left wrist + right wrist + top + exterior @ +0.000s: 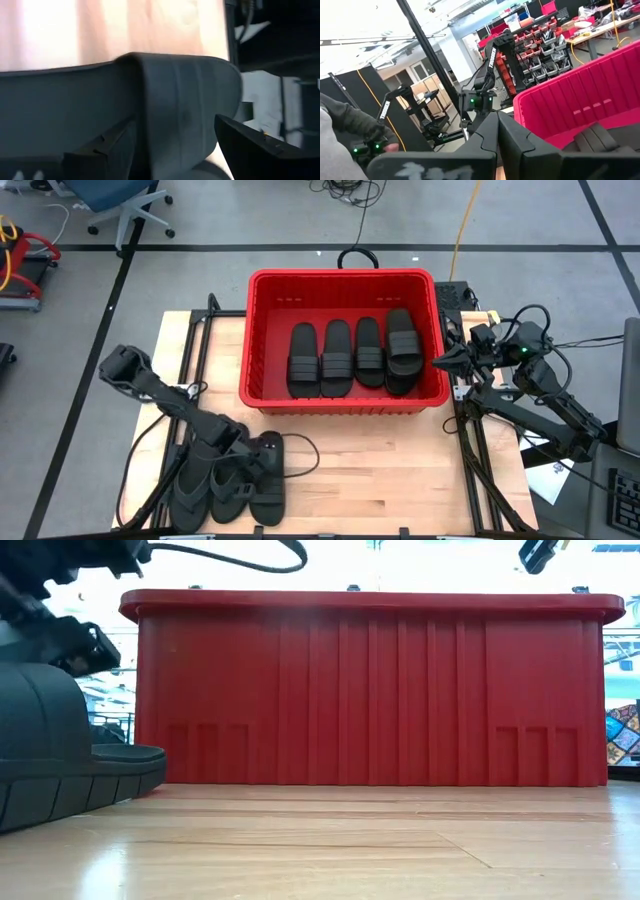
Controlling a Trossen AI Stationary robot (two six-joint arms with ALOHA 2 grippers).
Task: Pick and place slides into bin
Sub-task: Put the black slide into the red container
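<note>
Red bin (262,340): sits mid-table, far side, five slides (352,357) inside, the rightmost lying on top of another, ribbed straps up.
Slides left: three more, near-left corner of table (400,470), bunched close together; two look thong-strap, hard to sort under the arm.
Left gripper (262,452): down on that bunch; wrist view has a dark finger (260,150) each side of a broad strap (185,105), so jaws open and straddling, not clamped yet afaict.
Right gripper (442,361): parked just outside bin's right wall, up near rim height; fingers look pressed together in its wrist view, holding nothing.
Handling: matte rubber, prob. light, bendy, grippy not slick; no breakage worry.
Where to grab: across the band strap, mid-arch. A sole-edge pinch would likely flex and droop.
Low view: one slide (50,755) flat on wood near the lens, bin wall behind.
</note>
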